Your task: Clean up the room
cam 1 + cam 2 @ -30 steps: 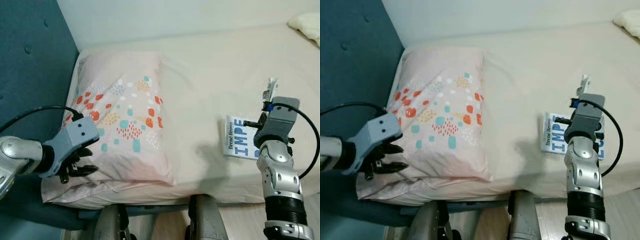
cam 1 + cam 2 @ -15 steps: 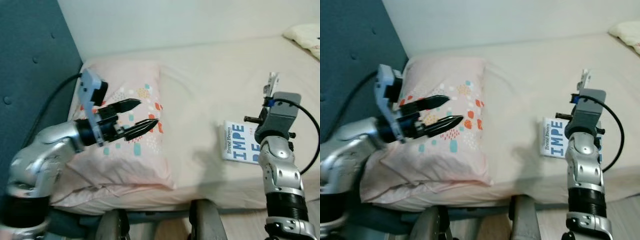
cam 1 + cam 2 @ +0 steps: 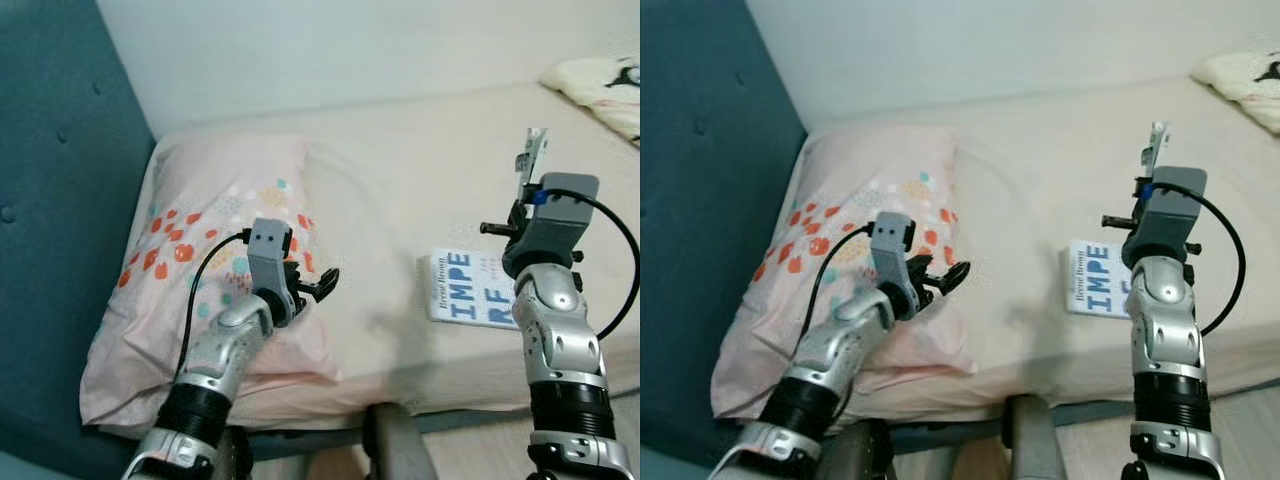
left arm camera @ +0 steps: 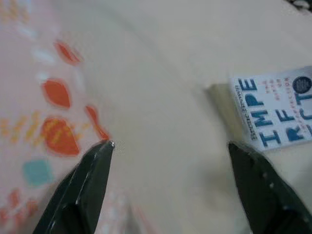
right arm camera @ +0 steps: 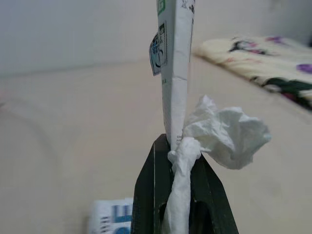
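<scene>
Left gripper (image 3: 318, 283) over pillow (image 3: 200, 230) edge, fingers spread, facing book (image 4: 273, 114). Right gripper (image 5: 179, 161) raised above book on bed (image 3: 400, 170), fingers clamped on crumpled tissue (image 5: 222, 136) and flat wrapper (image 5: 174, 63).

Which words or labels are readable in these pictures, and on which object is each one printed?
"IMPE / RFE / CT" in large blue letters: cover of the book lying on the bed.
Small line along the book's spine edge: too blurred to read.
Green and blue labels on the white packet held in the right gripper: too small to read.
</scene>
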Controlling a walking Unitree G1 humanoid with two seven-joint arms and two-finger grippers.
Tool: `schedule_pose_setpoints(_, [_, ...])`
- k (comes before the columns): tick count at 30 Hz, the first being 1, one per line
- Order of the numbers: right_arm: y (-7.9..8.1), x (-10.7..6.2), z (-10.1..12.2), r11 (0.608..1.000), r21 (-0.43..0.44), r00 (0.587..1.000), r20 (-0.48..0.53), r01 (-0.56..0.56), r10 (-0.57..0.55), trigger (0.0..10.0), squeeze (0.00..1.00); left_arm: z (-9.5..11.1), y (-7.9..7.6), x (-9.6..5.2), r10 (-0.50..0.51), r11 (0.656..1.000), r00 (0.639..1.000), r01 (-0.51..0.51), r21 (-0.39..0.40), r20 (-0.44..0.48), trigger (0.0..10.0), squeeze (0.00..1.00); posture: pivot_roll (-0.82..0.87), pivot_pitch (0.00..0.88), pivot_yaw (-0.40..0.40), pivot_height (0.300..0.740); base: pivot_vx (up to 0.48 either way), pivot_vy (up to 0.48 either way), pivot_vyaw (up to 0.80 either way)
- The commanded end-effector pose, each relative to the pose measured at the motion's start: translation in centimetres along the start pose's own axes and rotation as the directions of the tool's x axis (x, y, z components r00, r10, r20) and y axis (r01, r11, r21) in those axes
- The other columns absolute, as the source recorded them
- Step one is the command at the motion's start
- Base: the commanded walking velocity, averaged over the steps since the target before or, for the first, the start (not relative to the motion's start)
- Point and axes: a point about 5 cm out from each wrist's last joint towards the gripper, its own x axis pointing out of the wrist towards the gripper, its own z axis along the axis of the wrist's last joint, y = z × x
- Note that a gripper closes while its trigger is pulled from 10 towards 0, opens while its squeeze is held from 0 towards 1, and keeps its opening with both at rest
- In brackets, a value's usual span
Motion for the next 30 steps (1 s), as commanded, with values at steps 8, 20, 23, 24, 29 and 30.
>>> schedule_pose_setpoints(8, [0.0,-0.4,-0.1,1.000,-0.008,1.000,0.001,0.005,-0.005,10.0,0.00,-0.9,-2.1,1.7,0.119,0.986,0.993,-0.120,0.112,0.020,10.0,0.00,-0.11,0.100,0.060,0.591,0.000,0.000,-0.76])
schedule_pose_setpoints(20, [0.2,-0.6,-0.6,1.000,-0.011,1.000,-0.020,0.000,0.000,10.0,0.00,-2.0,-2.8,2.5,0.255,0.947,0.966,-0.256,0.193,0.029,10.0,0.00,-0.10,0.116,0.061,0.591,0.000,0.000,-0.04])
schedule_pose_setpoints(23, [0.3,-0.6,-0.7,1.000,-0.015,1.000,-0.031,-0.001,0.001,10.0,0.00,-2.3,-3.2,2.6,0.264,0.945,0.964,-0.264,0.193,0.024,10.0,0.00,-0.11,0.120,0.065,0.591,0.000,0.000,-0.45])
schedule_pose_setpoints(24, [0.3,-0.7,-0.9,1.000,-0.014,0.999,-0.039,-0.001,0.000,10.0,0.00,-2.3,-3.4,2.7,0.267,0.945,0.963,-0.267,0.191,0.027,10.0,0.00,-0.11,0.121,0.066,0.591,0.000,0.000,-0.78])
schedule_pose_setpoints(29, [0.3,-0.8,-1.0,1.000,-0.010,0.999,-0.046,0.003,-0.003,10.0,0.00,-2.3,-3.4,2.8,0.275,0.940,0.961,-0.276,0.199,0.030,10.0,0.00,-0.11,0.124,0.067,0.591,0.000,0.000,-0.78])
schedule_pose_setpoints(30, [0.3,-0.8,-1.1,1.000,-0.010,0.999,-0.048,0.003,-0.004,10.0,0.00,-2.4,-3.3,2.8,0.282,0.938,0.959,-0.282,0.203,0.032,10.0,0.00,-0.11,0.125,0.068,0.591,0.000,0.000,-0.78])
